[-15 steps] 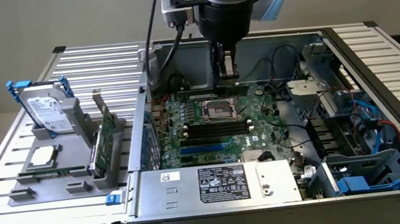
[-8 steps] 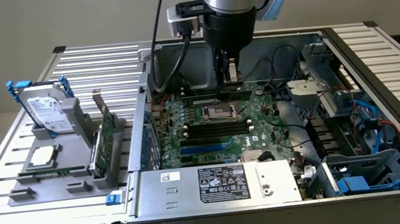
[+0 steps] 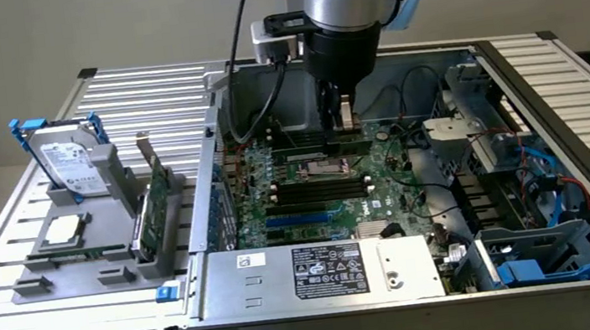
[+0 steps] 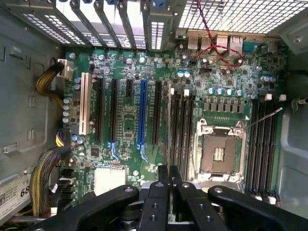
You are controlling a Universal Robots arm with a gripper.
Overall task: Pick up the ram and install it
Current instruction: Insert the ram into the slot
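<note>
My gripper [image 3: 342, 132] hangs inside the open computer case [image 3: 557, 99], low over the back part of the green motherboard [image 3: 388, 183]. It is shut on the ram [image 3: 310, 150], a long thin dark-green stick held level just above the processor socket [image 3: 312, 167]. The black memory slots [image 3: 320, 187] lie just in front of it on the board. In the wrist view the fingers [image 4: 161, 185] are pressed close together, with my gripper [image 4: 168, 171] over the board beside one bank of memory slots [image 4: 180, 125] and the open socket [image 4: 219, 149].
At the exterior view's left, a grey fixture [image 3: 40, 285] holds a hard drive [image 3: 69, 163], a green expansion card [image 3: 154, 203] and a silver processor [image 3: 64, 231]. The power supply [image 3: 320, 272] fills the case front. Drive cages and cables [image 3: 522, 179] crowd the right side.
</note>
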